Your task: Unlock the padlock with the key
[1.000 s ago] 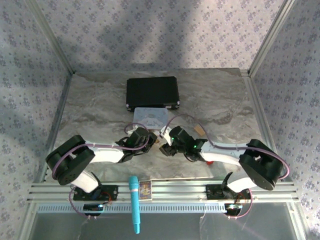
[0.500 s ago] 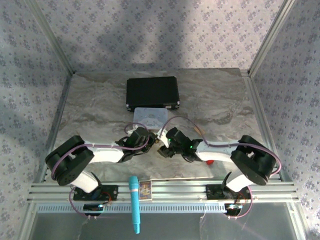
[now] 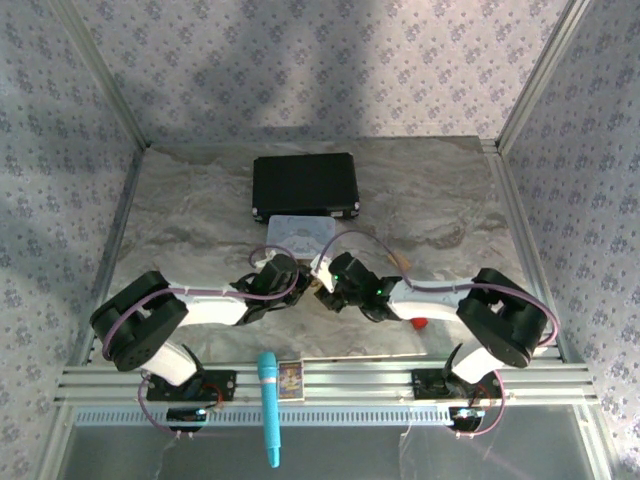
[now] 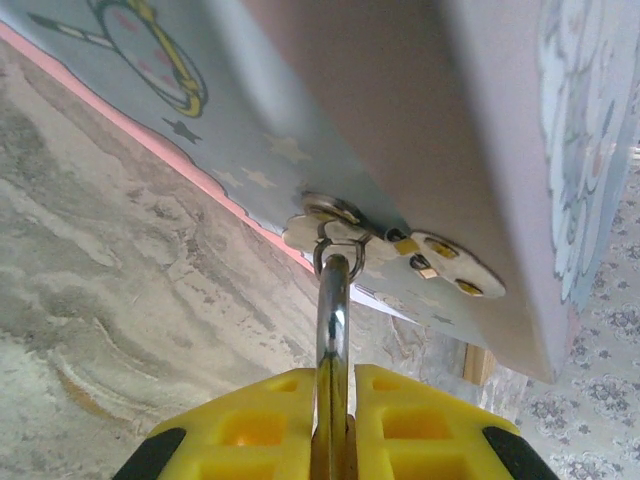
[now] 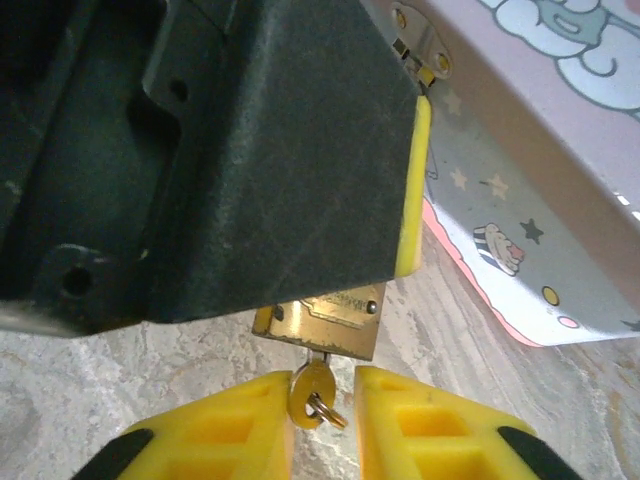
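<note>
The brass padlock (image 5: 325, 320) hangs under my left gripper's black body. Its silver shackle (image 4: 334, 300) runs through the hasp (image 4: 400, 240) of the pale blue tin (image 4: 250, 130). My left gripper (image 4: 335, 375) is shut on the padlock, shackle pointing away. The key (image 5: 312, 390) sits in the padlock's bottom, its round head and small ring between my right gripper's fingers. My right gripper (image 5: 325, 375) stands open: the key head rests against the left finger, with a gap to the right one. From above, both grippers (image 3: 303, 285) (image 3: 326, 292) meet just in front of the tin (image 3: 300, 232).
A black case (image 3: 305, 185) lies behind the tin. A tan wooden block (image 3: 400, 262) and a red cylinder (image 3: 420, 322) sit by the right arm. A teal tube (image 3: 268, 405) and a small card (image 3: 290, 378) rest on the front rail.
My right arm has drawn in to the left, bringing its gripper up against the left gripper at the padlock. The left arm has stayed put.
</note>
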